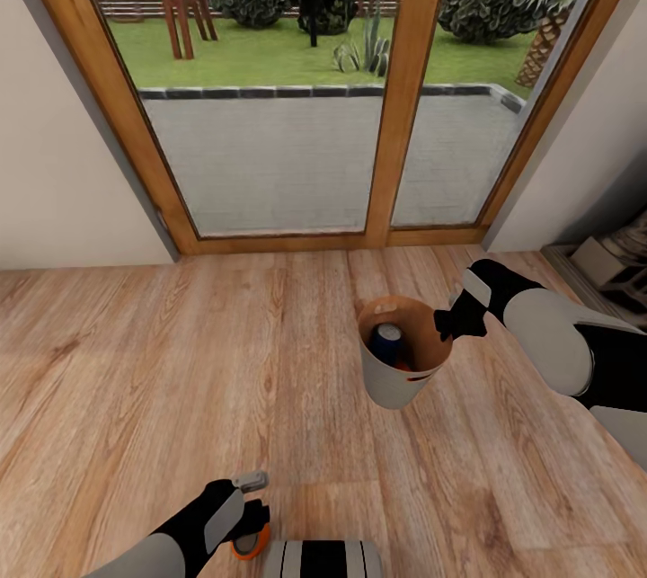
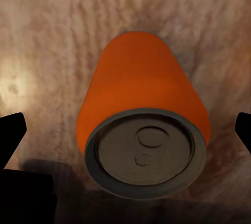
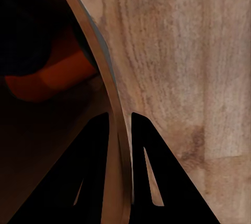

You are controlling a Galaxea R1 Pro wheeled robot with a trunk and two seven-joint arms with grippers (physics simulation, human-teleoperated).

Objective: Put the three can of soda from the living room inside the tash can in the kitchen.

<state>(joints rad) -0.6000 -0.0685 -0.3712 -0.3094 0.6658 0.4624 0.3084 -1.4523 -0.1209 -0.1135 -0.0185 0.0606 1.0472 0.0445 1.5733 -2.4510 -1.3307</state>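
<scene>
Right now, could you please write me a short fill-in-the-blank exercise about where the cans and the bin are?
1. The right gripper pinches the ____ of the trash can.
2. Beside an orange can, the bin holds a ____ can.
3. The left gripper has its fingers spread on either side of an ____ can.
4. Beyond the glass doors lies paving, then a green ____.

Missing words: rim; blue; orange; lawn

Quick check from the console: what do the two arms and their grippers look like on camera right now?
Both arms have smooth pale grey shells with black joints and wrists. The right gripper is black; its fingers are flat dark wedges with slot cutouts. The left gripper is black with a small grey block on its wrist.
</scene>
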